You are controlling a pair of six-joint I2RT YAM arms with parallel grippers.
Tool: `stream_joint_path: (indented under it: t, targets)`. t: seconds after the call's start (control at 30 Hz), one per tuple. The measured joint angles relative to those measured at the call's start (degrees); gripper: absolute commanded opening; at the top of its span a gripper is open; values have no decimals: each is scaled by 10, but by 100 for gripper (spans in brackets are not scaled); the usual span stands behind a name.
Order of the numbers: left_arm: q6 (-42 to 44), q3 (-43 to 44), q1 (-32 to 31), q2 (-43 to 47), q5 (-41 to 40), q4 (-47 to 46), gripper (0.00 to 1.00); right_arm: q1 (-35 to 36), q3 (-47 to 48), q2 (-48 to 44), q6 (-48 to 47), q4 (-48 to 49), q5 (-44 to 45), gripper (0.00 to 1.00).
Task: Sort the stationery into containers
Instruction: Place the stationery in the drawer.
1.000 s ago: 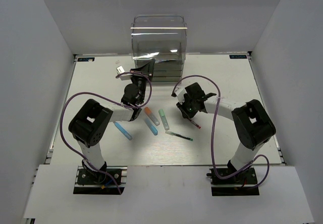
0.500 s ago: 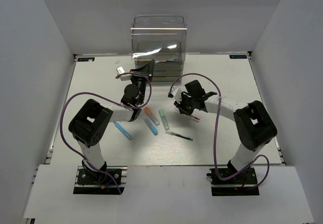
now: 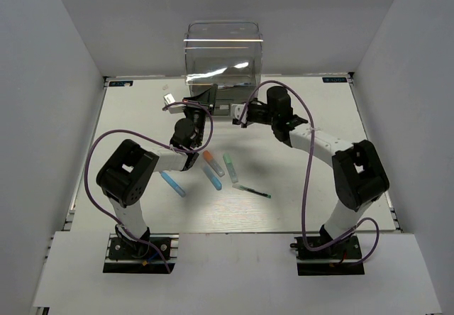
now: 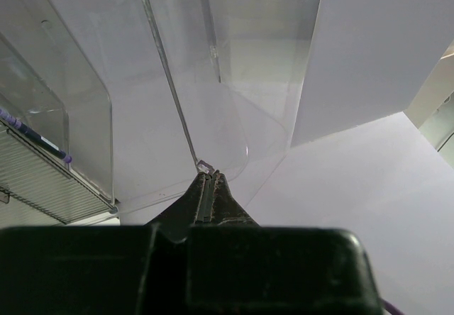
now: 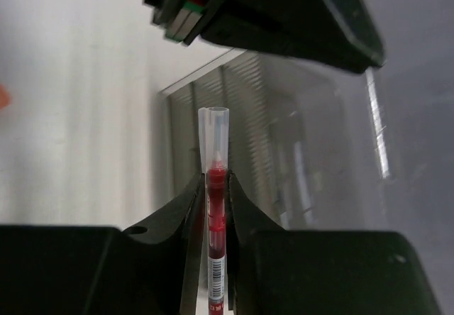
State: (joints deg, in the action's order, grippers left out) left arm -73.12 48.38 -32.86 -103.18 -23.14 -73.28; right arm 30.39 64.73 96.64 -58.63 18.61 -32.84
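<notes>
White table (image 3: 319, 187); wrist view: red pen (image 5: 215, 208) clamped.

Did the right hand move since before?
Yes. The right hand, gripping the red pen, moved farther back and left, up to the clear cabinet.

The left pincer (image 4: 207, 179), tips together, is at the raised clear lid of the cabinet.

Surface: white table (image 3: 319, 116).
Far middle: a clear cabinet (image 3: 223, 59) is stood on it.
In front of the cabinet: an orange marker (image 3: 213, 163), a mint-green marker (image 3: 230, 167) and a light-blue marker (image 3: 213, 179) are laid close together.
Front-left of the cabinet: a second light-blue marker (image 3: 172, 184) is laid apart.
Farthest in front of the cabinet: a green pen (image 3: 252, 191) is laid flat.
</notes>
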Motion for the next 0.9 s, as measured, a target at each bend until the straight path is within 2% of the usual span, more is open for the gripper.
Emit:
stream_joint_path:
  t: [0.17, 0.47, 0.9]
  targets:
    - [0, 0, 0, 0, 0, 0, 0, -3, 10, 48, -47, 102, -19, 0]
    - [-2, 0, 0, 0, 0, 0, 0, -11, 68, 145, -97, 211, 22, 0]
    - [-4, 2, 1, 0, 1, 0, 0, -38, 134, 215, -144, 244, 57, 0]
